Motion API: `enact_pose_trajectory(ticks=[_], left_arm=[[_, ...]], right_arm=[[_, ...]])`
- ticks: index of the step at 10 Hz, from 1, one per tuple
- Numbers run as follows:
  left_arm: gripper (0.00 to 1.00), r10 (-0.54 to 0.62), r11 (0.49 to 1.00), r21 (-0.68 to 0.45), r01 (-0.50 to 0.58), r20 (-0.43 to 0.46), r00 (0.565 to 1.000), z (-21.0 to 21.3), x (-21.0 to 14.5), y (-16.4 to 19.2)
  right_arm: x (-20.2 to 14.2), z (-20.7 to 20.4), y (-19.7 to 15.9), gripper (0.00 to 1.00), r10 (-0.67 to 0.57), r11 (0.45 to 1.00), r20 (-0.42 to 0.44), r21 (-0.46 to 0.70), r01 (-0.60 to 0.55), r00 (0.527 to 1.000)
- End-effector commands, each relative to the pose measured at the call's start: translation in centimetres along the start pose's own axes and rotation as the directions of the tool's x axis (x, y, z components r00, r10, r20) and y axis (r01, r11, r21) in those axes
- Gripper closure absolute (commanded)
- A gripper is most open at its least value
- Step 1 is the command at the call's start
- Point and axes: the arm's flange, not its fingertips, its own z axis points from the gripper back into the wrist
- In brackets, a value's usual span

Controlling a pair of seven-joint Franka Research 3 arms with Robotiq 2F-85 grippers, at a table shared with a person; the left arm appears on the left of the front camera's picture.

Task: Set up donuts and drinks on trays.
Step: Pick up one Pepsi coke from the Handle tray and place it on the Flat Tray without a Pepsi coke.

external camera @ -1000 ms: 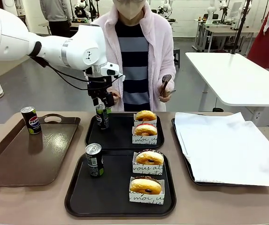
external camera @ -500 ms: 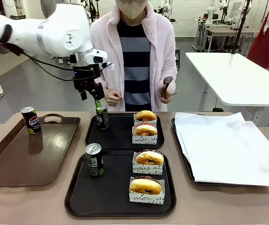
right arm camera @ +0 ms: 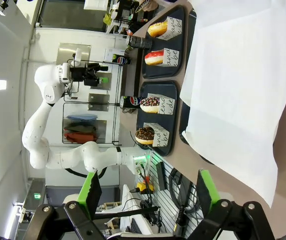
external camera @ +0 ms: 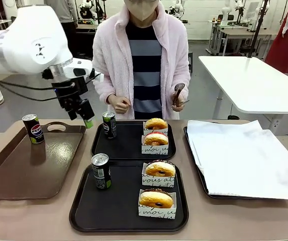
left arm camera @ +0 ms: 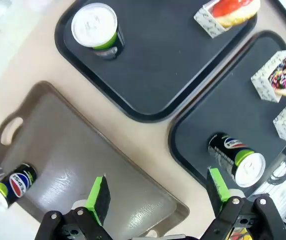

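The left gripper (external camera: 82,114) has let go of the can on the far black tray and gone up and to the left, away from it. Now it hangs in the air over the gap between the brown tray (external camera: 13,175) and the far black tray (external camera: 128,150). Its fingers are wide apart and hold nothing.

The can (external camera: 109,124) it left behind stands up straight in the left corner of the far black tray. Two donuts in white boxes (external camera: 156,135) sit on that tray's right side.

The near black tray (external camera: 118,211) has a second can (external camera: 101,170) on its left side and two more boxed donuts (external camera: 157,190) on its right.

A third can (external camera: 33,128) stands on the brown tray, at its far left.

The right gripper (right arm camera: 147,192) is up high, wide open and empty, beside the tray with white paper (right arm camera: 232,80).

The person (external camera: 142,55) stands behind the table.
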Motion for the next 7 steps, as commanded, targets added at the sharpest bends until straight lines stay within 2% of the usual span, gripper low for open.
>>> enact_pose_trajectory(ticks=[1, 2, 3, 7], left_arm=[[0.0, 0.016, 1.0, -0.021, -0.016, 0.015, 1.0, -0.7, -1.9, 0.6], [0.0, 0.071, 0.997, 0.011, -0.071, -0.006, 0.997, -0.8, -2.1, 0.8], [0.0, 0.013, 1.0, -0.003, -0.013, -0.006, 1.0, -0.5, -1.1, 0.3], [0.0, 0.013, 1.0, -0.003, -0.013, -0.006, 1.0, -0.5, -1.1, 0.3]], right_arm=[[-0.1, 0.0, 0.0, 0.0, 0.004, 1.0, 0.0, -0.003, -0.004, 1.0], [-0.1, 0.0, 0.0, 0.0, 0.004, 1.0, 0.0, -0.003, -0.004, 1.0], [-0.1, 0.0, 0.0, 0.0, 0.004, 1.0, 0.0, -0.003, -0.004, 1.0], [-0.1, 0.0, 0.0, 0.0, 0.004, 1.0, 0.0, -0.003, -0.004, 1.0]])
